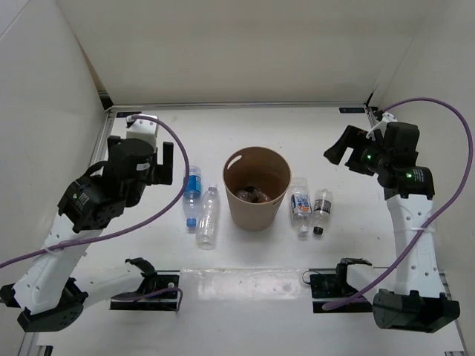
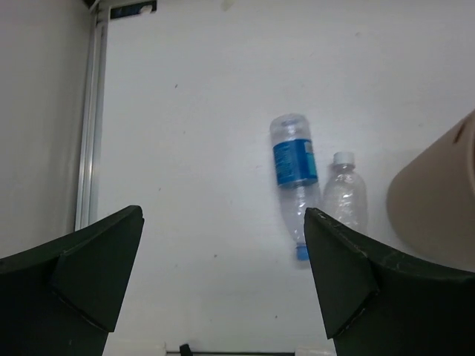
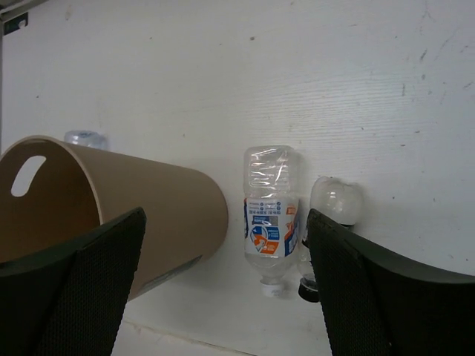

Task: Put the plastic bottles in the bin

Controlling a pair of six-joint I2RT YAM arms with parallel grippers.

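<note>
Holding something dark, the bin stands amid bottles; left gripper and right gripper gape empty.

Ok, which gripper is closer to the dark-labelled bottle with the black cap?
Right. The right gripper is open just beyond the black-capped bottle, slightly to its right. The left gripper, also open, is away on the other side of the bin.

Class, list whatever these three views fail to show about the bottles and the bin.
Top external view: dark things inside the bin are too shadowed to identify.
Right wrist view: a gripper finger covers the dark-labelled bottle's label.
Left wrist view: the right edge cuts off the bin.
Right wrist view: the bin hides all but one end of a far bottle.
</note>
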